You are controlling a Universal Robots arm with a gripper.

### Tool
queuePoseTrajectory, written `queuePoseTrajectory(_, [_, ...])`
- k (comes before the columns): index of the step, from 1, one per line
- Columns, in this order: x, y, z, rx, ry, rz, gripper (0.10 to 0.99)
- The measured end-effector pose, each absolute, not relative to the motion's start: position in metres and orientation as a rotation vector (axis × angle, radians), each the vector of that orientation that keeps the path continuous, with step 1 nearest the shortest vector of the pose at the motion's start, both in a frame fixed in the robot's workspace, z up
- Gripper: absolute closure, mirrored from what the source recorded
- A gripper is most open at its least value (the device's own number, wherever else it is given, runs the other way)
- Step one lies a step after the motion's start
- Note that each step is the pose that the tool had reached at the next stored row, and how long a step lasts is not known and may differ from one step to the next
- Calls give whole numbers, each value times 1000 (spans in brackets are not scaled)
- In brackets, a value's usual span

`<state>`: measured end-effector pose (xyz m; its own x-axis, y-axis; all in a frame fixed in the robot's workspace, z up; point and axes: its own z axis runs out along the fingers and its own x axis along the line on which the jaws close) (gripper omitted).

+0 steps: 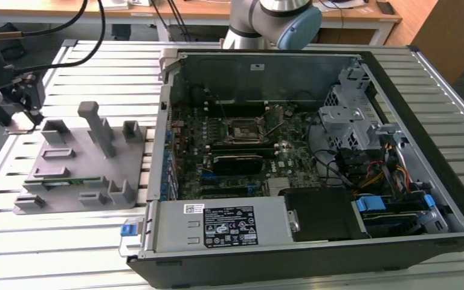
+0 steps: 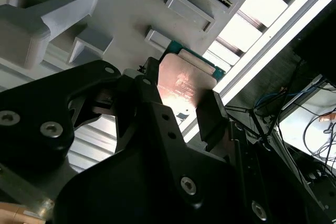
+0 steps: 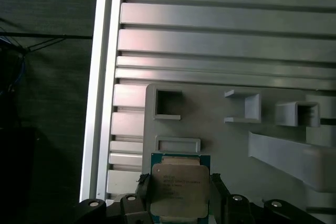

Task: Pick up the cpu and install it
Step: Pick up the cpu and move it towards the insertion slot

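Claw point(image 3: 180, 195) clamped on the cpu point(image 3: 180, 186), one dark finger point(image 3: 144, 188) against each of two opposite edges of the chip. In both wrist views the cpu sits squarely between the fingers, its silvery metal top facing the first wrist camera and its green border showing at the edge farthest from the claw body. In the second wrist view the cpu point(image 2: 186, 80) stands out past the fingertips point(image 2: 211, 113) of the claw point(image 2: 181, 100), its metal face catching a pinkish reflection.

The cpu is held over the grey fixture point(image 3: 210, 119), near that fixture's edge and just beside a shallow rectangular recess; the chip does not touch the fixture. The slatted aluminium worktop point(image 3: 210, 40) carries the fixture.

In the exterior view the claw point(image 1: 26, 112) hangs at the far corner of the grey fixture point(image 1: 79, 172), towards the exterior view's left. A long green strip point(image 1: 63, 179) lies in a slot of the fixture. The open computer case point(image 1: 264, 72) lies on the worktop point(image 1: 55, 241) just beside the fixture, on the exterior view's right; the dark square socket point(image 1: 240, 128) on its board is well apart from the claw.
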<state>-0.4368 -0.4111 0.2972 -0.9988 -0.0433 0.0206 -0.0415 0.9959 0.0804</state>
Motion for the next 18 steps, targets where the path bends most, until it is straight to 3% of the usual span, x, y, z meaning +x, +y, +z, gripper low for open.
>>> queuePoseTrajectory(18, [-437,-409,325,66,-3116,-125,557])
